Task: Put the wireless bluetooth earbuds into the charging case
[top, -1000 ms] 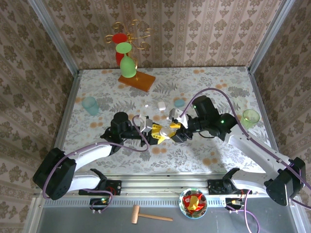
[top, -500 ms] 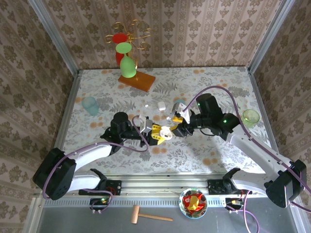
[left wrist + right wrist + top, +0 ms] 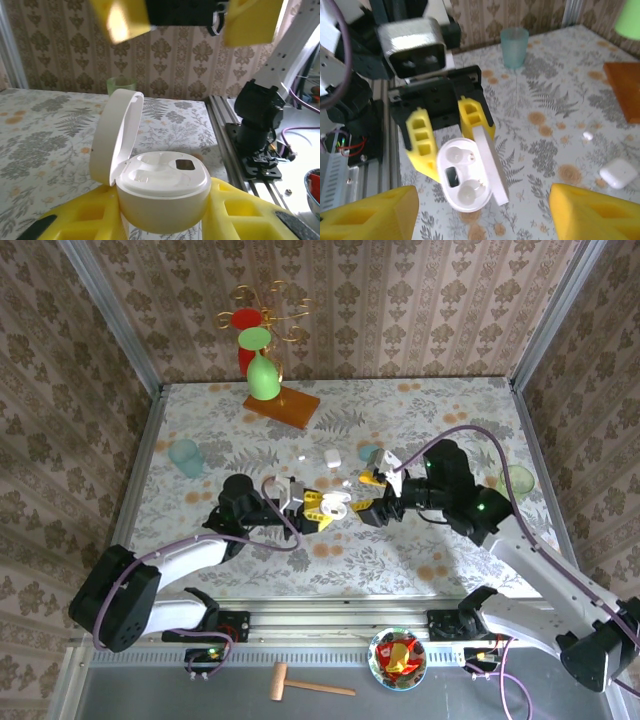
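A white charging case (image 3: 162, 192) is clamped between the yellow fingers of my left gripper (image 3: 160, 222), with its lid (image 3: 117, 135) flipped up. Seen from the right wrist, both sockets of the case (image 3: 465, 180) are empty. In the overhead view my left gripper (image 3: 318, 508) holds the case (image 3: 336, 504) over mid-table. My right gripper (image 3: 370, 494) hangs just to its right, open, nothing between its fingers (image 3: 367, 215). Two tiny white earbuds lie on the table beyond, also visible from above (image 3: 300, 458).
A closed white case (image 3: 332, 456) and a pale blue case (image 3: 369, 451) lie behind the grippers. A teal cup (image 3: 185, 455) stands at the left, a green cup (image 3: 516, 480) at the right. A glass stand on an orange base (image 3: 282, 405) is at the back.
My right gripper has drawn back to the right, away from the case, and its jaws have spread wider. The left gripper still holds the open case, shifted slightly.
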